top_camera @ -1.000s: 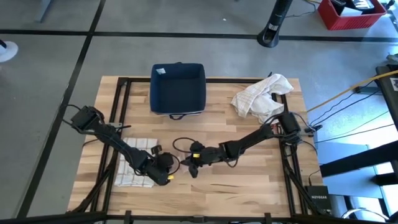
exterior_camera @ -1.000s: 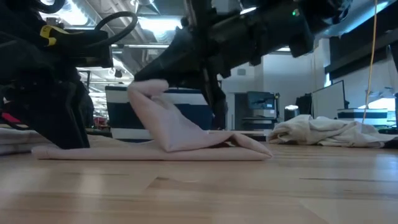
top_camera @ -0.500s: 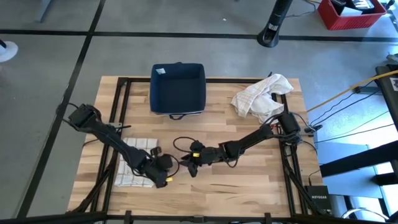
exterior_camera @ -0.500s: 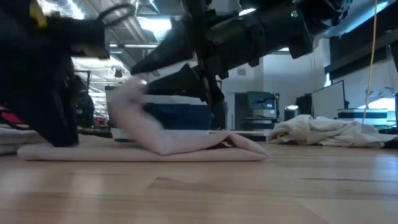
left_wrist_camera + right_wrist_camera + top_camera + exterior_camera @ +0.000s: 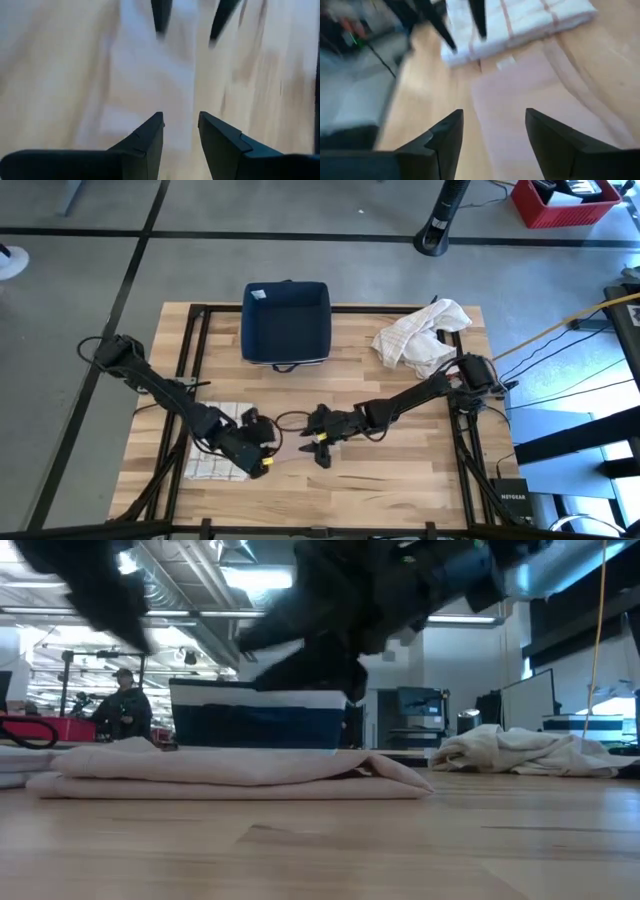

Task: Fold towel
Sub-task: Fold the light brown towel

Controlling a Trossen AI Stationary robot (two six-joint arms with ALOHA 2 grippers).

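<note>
Pink towel point(image 5: 290, 452) flat between two low, outstretched arms, both empty: right gripper point(image 5: 492, 131) wide, left gripper point(image 5: 180, 131) narrower.

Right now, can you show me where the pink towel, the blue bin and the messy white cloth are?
pink towel point(image 5: 230, 772): low view, middle of its folded side.
blue bin point(image 5: 286, 320): high view, its inside floor.
messy white cloth point(image 5: 420, 335): high view, middle of the crumpled heap.

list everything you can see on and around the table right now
pink folded towel: 1, pale pink, flat on the wooden table, front centre
striped folded towel: 1, white, front left
crumpled cloth: 1, cream, back right
fabric bin: 1, navy, back centre
crate: 1, red, on the floor
person: 1, dark clothes, background of the low view
left gripper: open, above the pink towel
right gripper: open, above the pink towel
</note>
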